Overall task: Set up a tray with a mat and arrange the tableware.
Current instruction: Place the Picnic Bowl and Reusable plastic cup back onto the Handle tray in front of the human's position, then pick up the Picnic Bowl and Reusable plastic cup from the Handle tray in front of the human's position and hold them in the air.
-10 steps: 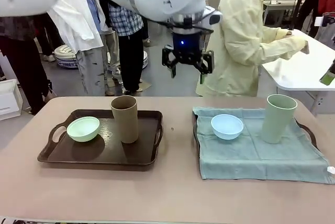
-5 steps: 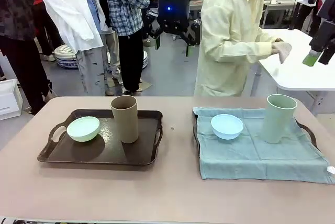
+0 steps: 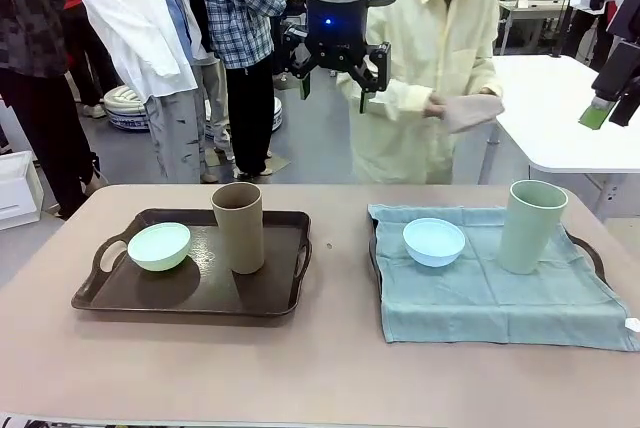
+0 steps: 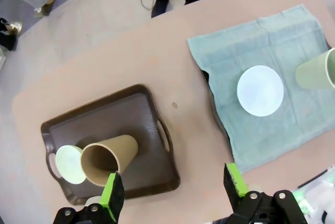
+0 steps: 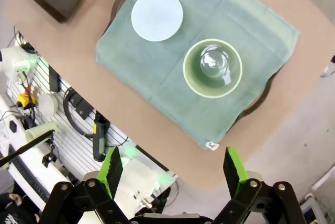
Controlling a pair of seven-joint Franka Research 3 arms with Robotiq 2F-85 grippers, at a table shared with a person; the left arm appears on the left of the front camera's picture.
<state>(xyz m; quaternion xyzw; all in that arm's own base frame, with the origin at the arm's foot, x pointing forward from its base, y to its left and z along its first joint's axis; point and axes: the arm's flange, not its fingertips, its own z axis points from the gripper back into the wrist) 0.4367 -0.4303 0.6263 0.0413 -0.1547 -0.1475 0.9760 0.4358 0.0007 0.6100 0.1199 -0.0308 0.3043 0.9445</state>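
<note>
I see both arms hanging high over the bench point(image 3: 330, 368). The left tool point(image 3: 333, 90) has its two fingers spread wide and holds nothing. The right tool point(image 5: 171, 165) is spread wide and empty too. Far below the left tool sits the brown tray point(image 3: 270, 278), with the brown tumbler point(image 3: 238, 228) on it and the mint bowl point(image 3: 159, 245) close beside that. Right under the right tool stands the pale green tumbler point(image 3: 532, 226), with the light blue bowl point(image 3: 434, 241) near it. Both of these sit on the blue-green mat point(image 3: 500, 298) that covers the other tray point(image 3: 592, 251). Across the bench, behind the left tool, a person holds a folded cloth point(image 3: 468, 110). I think the brown tray needs a mat next, so its tumbler and bowl may have to come off first. To do that well, the left tool should go straight down over the tumbler and pinch it gently. The tumbler is tall and could tip, and the bowl is close enough to get bumped. There is a bare strip of bench between the two trays, below and a little to the side of the left tool. There is more bare bench along the near side. The tray's raised rim and handles stick up, so things should be lifted clear over them. One mat corner lies near the bench edge under the right tool.
</note>
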